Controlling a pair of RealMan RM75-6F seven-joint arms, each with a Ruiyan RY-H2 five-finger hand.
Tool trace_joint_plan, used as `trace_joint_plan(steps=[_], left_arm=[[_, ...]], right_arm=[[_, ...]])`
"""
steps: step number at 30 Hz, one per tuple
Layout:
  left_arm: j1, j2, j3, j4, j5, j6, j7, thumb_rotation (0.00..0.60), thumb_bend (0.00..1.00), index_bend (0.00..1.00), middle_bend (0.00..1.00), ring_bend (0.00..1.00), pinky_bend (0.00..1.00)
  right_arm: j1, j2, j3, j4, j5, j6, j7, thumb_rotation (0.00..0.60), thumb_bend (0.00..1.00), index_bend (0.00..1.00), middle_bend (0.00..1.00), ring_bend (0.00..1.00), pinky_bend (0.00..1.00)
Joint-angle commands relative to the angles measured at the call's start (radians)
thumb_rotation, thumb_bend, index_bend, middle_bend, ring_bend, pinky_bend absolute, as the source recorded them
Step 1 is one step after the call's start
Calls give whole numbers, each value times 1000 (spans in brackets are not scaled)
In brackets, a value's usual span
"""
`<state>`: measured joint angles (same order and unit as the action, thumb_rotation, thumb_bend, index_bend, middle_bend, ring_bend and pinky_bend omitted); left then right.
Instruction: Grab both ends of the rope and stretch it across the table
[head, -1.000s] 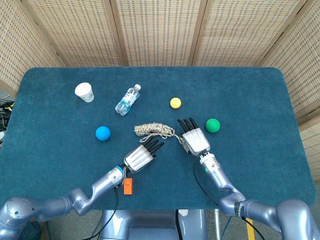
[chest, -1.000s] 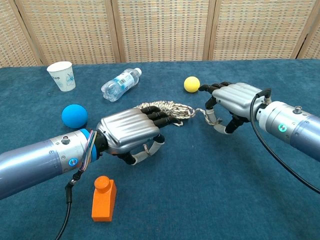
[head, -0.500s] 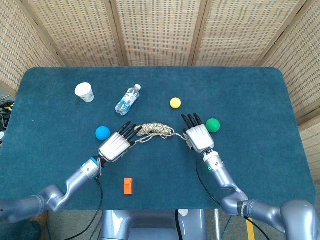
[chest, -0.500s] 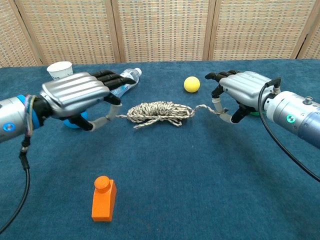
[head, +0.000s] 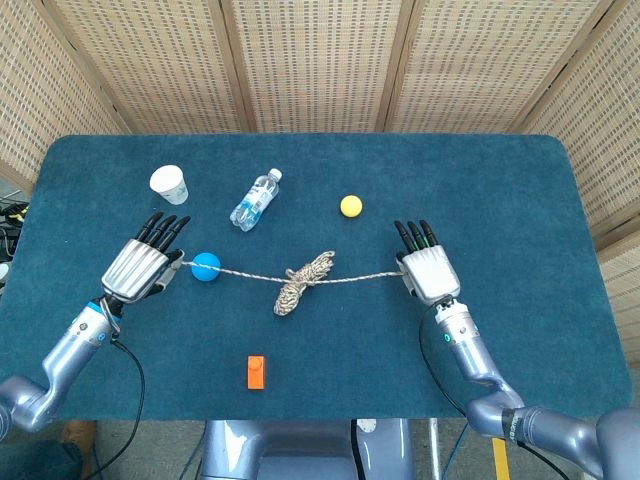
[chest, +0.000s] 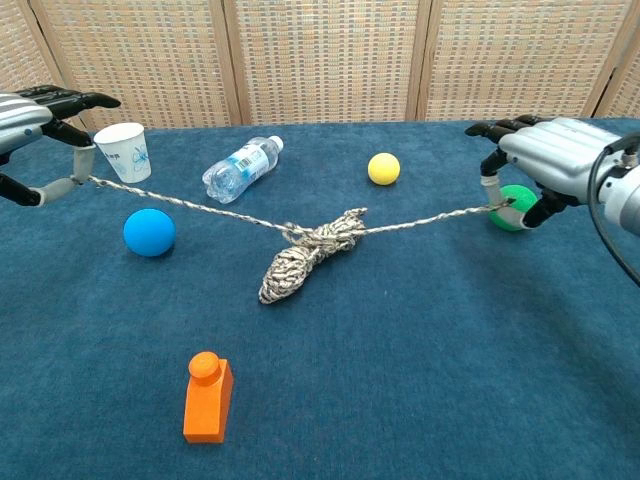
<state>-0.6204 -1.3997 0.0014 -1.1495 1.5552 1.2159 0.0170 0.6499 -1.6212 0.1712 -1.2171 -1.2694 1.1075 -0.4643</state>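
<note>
A speckled beige rope (head: 300, 277) (chest: 305, 251) runs taut across the middle of the blue table, with a tangled knot hanging at its centre. My left hand (head: 140, 265) (chest: 35, 125) pinches the rope's left end, lifted above the cloth near the blue ball. At the right, my right hand (head: 427, 270) (chest: 548, 160) pinches the other end, its other fingers pointing away from me. The two hands are far apart, one on each side of the knot.
A blue ball (head: 206, 266) lies just under the left stretch of rope. A green ball (chest: 516, 207) sits behind my right hand. A paper cup (head: 169, 184), a water bottle (head: 256, 199) and a yellow ball (head: 351, 206) lie farther back; an orange block (head: 256, 372) is nearer.
Both hands have moved outward, the left far to the left and the right to the right. The bundled rope has pulled out into a taut line with a knot left at its centre.
</note>
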Motion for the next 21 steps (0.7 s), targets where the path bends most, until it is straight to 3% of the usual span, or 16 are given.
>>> trace_joint_plan(steps=[1,9,21], left_arm=[[22,7,4,49,-4,12,-54,600,553,653,0,0,0],[58,-10,19,176,3,20,-154,600,554,653,0,0,0],[76,-40,21,243,15,20,-190,600,556,653,0,0,0]], right_arm=[[-20,27,-9,-8,1,14,-4,600,537,709,0,0,0],[-83,122,-42,-14,-5,42,13,600,536,709,0,0,0],[-105,122,-53,20,-17,36,48,600,528,697,0,0,0]])
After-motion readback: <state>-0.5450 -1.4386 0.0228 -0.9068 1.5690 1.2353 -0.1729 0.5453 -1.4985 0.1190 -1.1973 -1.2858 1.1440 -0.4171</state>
